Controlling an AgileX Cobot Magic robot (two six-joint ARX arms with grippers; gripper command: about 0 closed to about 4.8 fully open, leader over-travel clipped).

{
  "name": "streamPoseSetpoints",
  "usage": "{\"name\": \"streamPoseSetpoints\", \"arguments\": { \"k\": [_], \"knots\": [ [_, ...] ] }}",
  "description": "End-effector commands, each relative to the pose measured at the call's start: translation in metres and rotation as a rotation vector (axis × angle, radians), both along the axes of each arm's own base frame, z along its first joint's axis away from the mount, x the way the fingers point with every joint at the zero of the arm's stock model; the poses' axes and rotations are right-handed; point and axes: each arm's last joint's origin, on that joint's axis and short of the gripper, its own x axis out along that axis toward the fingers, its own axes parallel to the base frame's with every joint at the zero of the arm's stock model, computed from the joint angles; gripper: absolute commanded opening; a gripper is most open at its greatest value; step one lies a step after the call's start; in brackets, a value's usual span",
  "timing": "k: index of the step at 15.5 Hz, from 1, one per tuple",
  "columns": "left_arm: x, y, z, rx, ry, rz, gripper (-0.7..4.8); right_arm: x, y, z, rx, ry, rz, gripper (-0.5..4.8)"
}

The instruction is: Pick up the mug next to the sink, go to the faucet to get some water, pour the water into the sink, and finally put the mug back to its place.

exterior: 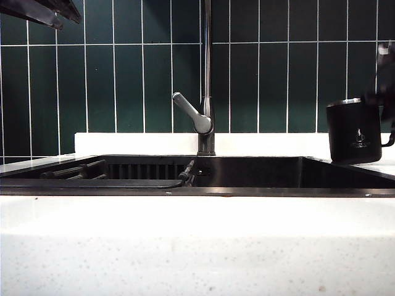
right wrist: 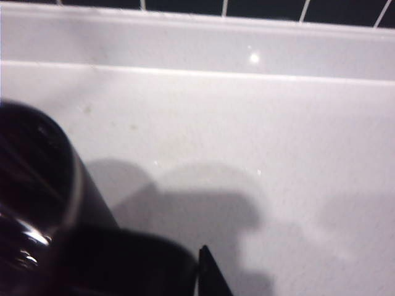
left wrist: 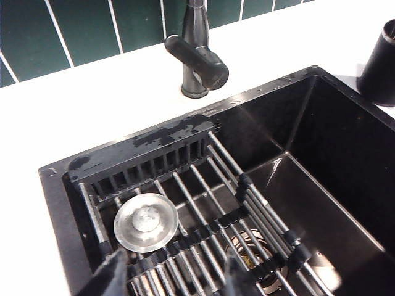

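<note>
Final step: your mug [exterior: 354, 131] being set down on the surface right of the sink [exterior: 259, 191]. Right end effector [right wrist: 203, 271] holding it; left end effector [left wrist: 170, 271] partly open over the sink. Next, set the mug upright and let go.

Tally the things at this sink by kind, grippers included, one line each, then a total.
Mug: 1
Faucet: 1
Sink: 1
Rack in the sink: 1
Round metal stopper on the rack: 1
Grippers: 2, the left gripper above the sink, the right gripper holding the mug
Total: 7
</note>
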Motion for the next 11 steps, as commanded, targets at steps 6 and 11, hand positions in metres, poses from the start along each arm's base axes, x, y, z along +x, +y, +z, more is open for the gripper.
{"name": "streamPoseSetpoints", "arguments": {
  "k": [6, 11],
  "knots": [
    [-0.015, 0.003, 0.007, -0.003, -0.020, -0.011, 1.75, -0.030, 0.005, 0.030, 0.004, 0.062, -0.020, 1.17],
    [-0.046, 0.014, 0.010, 0.080, -0.026, 0.052, 1.68, -0.065, 0.010, 0.065, 0.051, 0.008, -0.023, 0.83]
  ]
}}
